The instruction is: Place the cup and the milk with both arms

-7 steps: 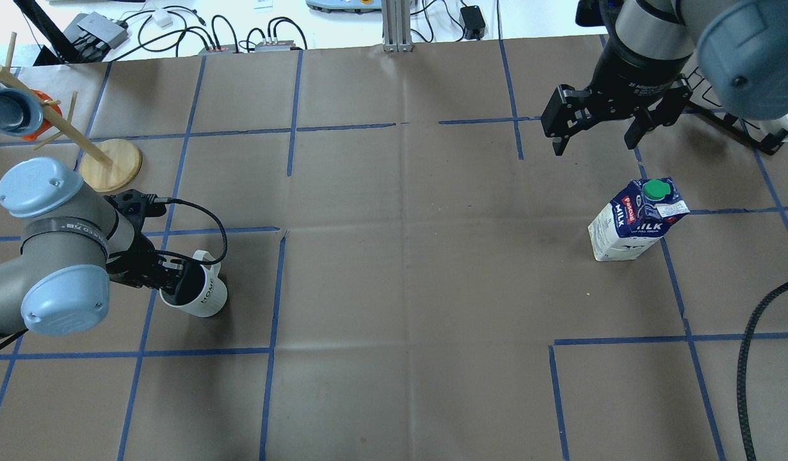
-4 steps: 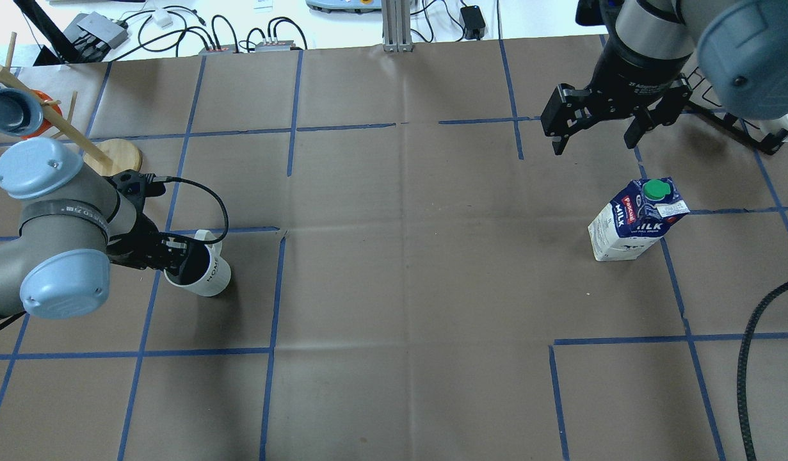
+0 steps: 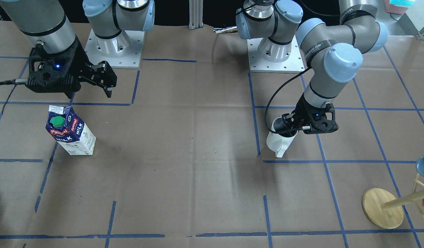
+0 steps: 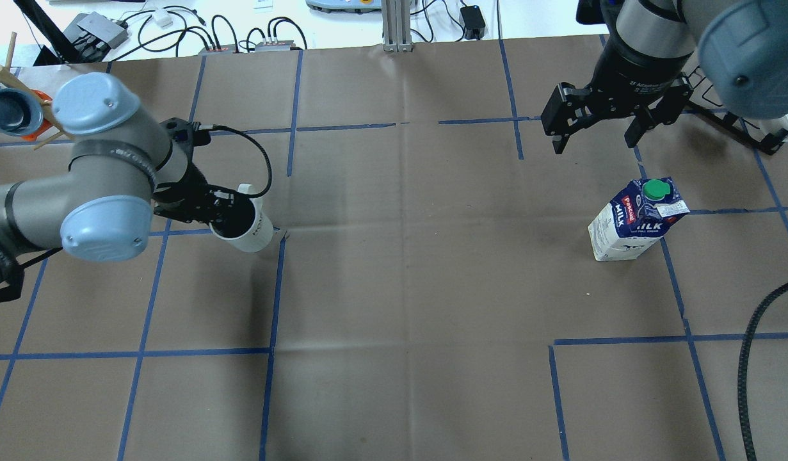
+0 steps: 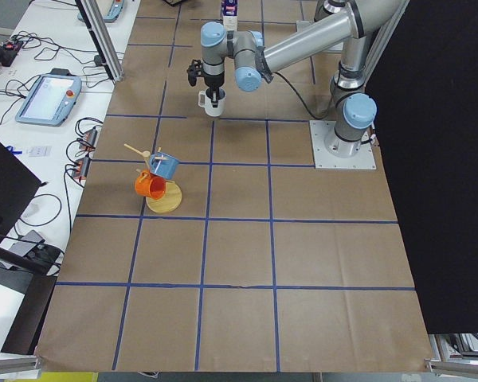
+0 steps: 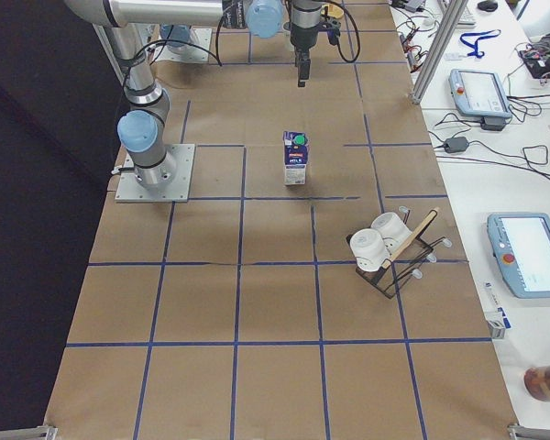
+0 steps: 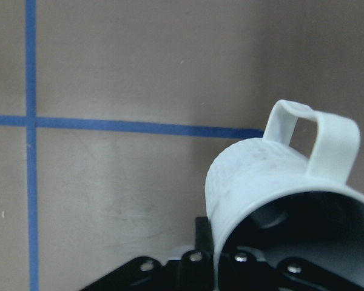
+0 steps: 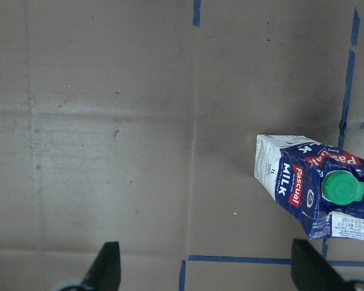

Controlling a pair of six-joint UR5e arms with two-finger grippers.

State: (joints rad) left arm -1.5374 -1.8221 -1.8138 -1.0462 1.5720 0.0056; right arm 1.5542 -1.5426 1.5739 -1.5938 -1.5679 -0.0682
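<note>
The white cup (image 4: 248, 229) hangs from my left gripper (image 4: 217, 214), which is shut on its rim with one finger inside. The cup seems slightly lifted and tilted, handle pointing away from the robot. It also shows in the front view (image 3: 280, 144) and the left wrist view (image 7: 273, 194). The blue-and-white milk carton (image 4: 637, 221) stands upright at the right, with its green cap on top. My right gripper (image 4: 593, 146) is open and empty, hovering beyond the carton and apart from it. The right wrist view shows the milk (image 8: 312, 185) to the right, off the line between the fingertips (image 8: 106, 267).
A wooden mug tree (image 3: 382, 208) with blue and orange mugs (image 4: 9, 109) stands at the far left. A black rack with white cups (image 6: 390, 247) stands at the far right. Cables and boxes (image 4: 176, 32) lie beyond the table. A black hose (image 4: 746, 371) runs at the front right.
My left arm has carried the cup away from the robot and a little toward the table's middle. The right gripper and the milk have not moved.
</note>
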